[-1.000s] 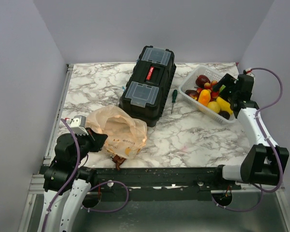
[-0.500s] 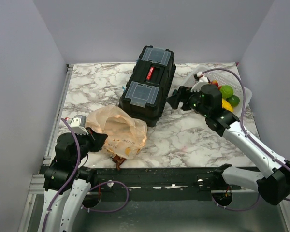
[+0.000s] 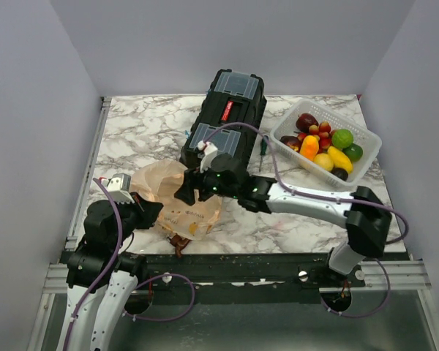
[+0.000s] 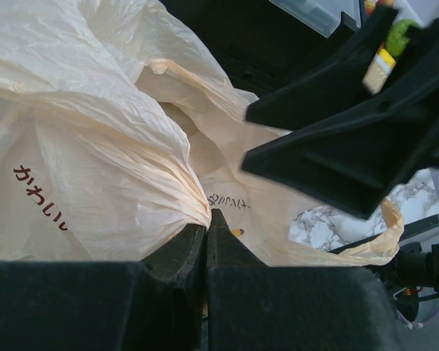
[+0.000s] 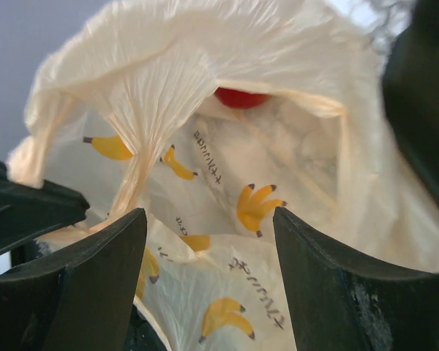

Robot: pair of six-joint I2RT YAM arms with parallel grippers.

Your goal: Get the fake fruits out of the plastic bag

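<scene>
The beige-peach plastic bag point(image 3: 177, 196) with banana print lies crumpled at the front left of the table. My left gripper point(image 3: 151, 209) is shut on a gathered fold of the bag's left side, as the left wrist view point(image 4: 207, 216) shows. My right gripper point(image 3: 185, 191) is open and empty at the bag's mouth. In the right wrist view point(image 5: 210, 219) its jaws stand wide apart over the bag point(image 5: 293, 146), and a red fruit point(image 5: 240, 97) shows deep inside. Several fake fruits point(image 3: 323, 142) lie in the white basket at the right.
A black toolbox point(image 3: 224, 128) stands just behind the bag. A green-handled screwdriver point(image 3: 263, 148) lies between the toolbox and the white lattice basket point(image 3: 367, 156). A small brown thing point(image 3: 179, 242) pokes out under the bag at the table's front edge.
My right arm has swung from the basket at the right across the table to the bag's mouth, its gripper open. The left gripper has kept its hold on the bag.
</scene>
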